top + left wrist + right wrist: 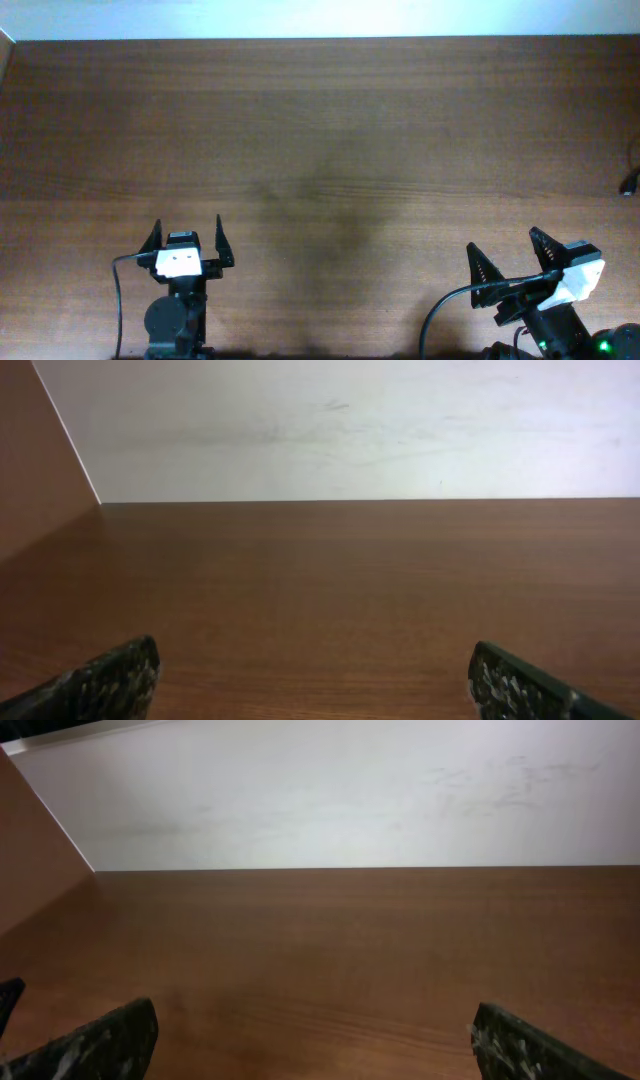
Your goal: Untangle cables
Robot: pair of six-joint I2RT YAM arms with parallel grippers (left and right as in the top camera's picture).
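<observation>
Only a small black plug-like end (629, 185), with a thin black strand rising from it, shows at the overhead view's far right edge; it may be a cable end. The only other cables in view are my grippers' own. My left gripper (187, 232) is open and empty near the front edge, left of centre. In the left wrist view its jaws (312, 660) are spread wide over bare wood. My right gripper (504, 242) is open and empty at the front right. In the right wrist view its jaws (312, 1020) are also spread wide over bare wood.
The brown wooden table (330, 130) meets a white wall (350, 420) at the back. A brown side panel (35, 470) stands at the left. A dark tip (6, 996) shows at the left edge of the right wrist view.
</observation>
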